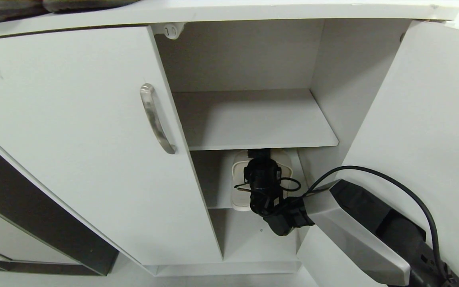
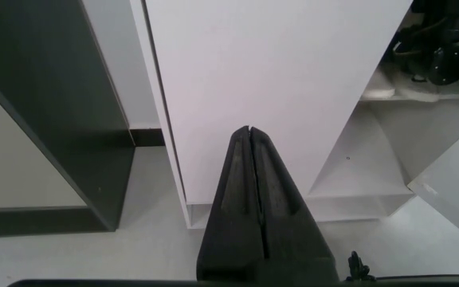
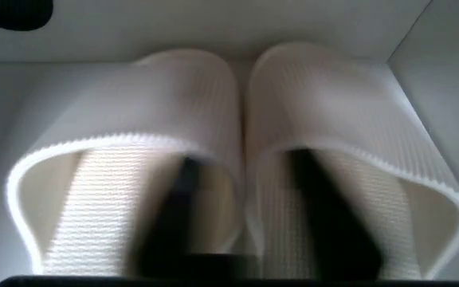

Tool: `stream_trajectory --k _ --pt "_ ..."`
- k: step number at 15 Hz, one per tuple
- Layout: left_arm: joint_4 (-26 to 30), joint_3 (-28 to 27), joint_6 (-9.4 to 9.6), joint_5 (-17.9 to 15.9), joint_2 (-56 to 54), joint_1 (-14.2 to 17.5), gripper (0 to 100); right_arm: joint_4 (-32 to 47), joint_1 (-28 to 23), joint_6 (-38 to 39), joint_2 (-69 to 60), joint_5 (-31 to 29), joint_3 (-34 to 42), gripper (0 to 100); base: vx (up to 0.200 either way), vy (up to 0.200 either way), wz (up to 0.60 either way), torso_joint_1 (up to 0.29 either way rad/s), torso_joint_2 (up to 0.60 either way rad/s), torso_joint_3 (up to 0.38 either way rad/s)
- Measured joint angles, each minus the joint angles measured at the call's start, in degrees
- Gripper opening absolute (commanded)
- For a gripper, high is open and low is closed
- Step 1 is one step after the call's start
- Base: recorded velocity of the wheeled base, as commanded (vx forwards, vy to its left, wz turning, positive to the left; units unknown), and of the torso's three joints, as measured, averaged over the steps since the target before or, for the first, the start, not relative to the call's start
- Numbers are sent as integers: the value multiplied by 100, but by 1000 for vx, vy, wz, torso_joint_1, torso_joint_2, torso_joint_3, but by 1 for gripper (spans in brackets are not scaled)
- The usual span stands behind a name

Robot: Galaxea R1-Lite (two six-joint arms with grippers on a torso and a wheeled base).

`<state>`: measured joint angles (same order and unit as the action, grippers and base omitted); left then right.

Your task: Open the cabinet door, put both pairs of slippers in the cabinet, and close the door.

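Note:
A pair of white slippers [image 3: 213, 119] lies side by side on the cabinet's lower shelf [image 1: 217, 187], under the middle shelf [image 1: 253, 119]. In the head view one white slipper [image 1: 238, 191] shows on each side of my right wrist. My right gripper [image 3: 244, 159] is at the slippers' heel end, open, with one blurred finger [image 3: 178, 199] in each slipper's opening and the inner walls between them. The right door [image 1: 424, 119] stands open; the left door [image 1: 74, 131] is closed. My left gripper [image 2: 249, 135] is shut and holds nothing, low in front of the closed left door [image 2: 261, 72].
Dark grey soft things [image 1: 54, 4] lie on the cabinet top at the left. The left door carries a curved metal handle [image 1: 155, 119]. A dark panel [image 2: 46, 104] stands left of the cabinet. My right arm's cable [image 1: 393, 183] arcs beside the open door.

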<state>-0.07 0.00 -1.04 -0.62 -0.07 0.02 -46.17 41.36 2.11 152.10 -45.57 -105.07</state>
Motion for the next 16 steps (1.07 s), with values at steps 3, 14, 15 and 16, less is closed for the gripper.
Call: stream_trajectory --k 3,14,15,16 --pt "0 0 0 2 0 5 0 -6 48 -1 -89 -16 204 100 0 0 0 0 0 0" --pt "0 0 0 -16 0 5 0 -1248 717 10 -1652 35 3530 100 0 0 0 0 0 0" --pt "0 0 0 -16 0 5 0 -1426 789 13 -1818 66 3920 100 -200 0 0 7 2 -2" --pt "0 0 0 -24 0 2 0 -1687 869 23 -2002 88 4306 100 -200 0 0 2 2 -2"
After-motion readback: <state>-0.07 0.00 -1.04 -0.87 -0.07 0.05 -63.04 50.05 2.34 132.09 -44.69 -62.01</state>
